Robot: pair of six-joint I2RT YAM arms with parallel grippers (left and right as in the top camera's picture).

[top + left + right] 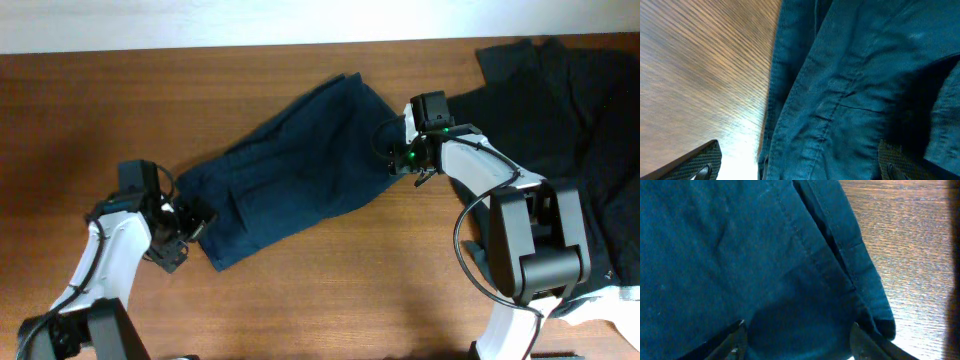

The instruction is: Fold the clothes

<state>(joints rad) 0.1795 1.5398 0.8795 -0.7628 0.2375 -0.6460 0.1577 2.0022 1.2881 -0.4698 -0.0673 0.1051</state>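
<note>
shorts [290,165]: soft blue cloth, matt, with stitched seams and small wrinkles
black clothes [580,110]: dark cloth, matt, crumpled
table [330,290]: brown wood with fine grain lines, smooth, a bit shiny where light hits
left arm [105,250]: white shell that looks like smooth, slightly shiny plastic, with black joints
right arm [480,165]: same smooth white shell, with a big black matt part
left fingers [702,161]: black, matt, rough with a crisscross pattern

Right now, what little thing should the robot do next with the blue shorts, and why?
Probably shut both grippers on the shorts. The left gripper and right gripper sit open at opposite ends, fabric between their fingers, nothing pinched yet.
</note>
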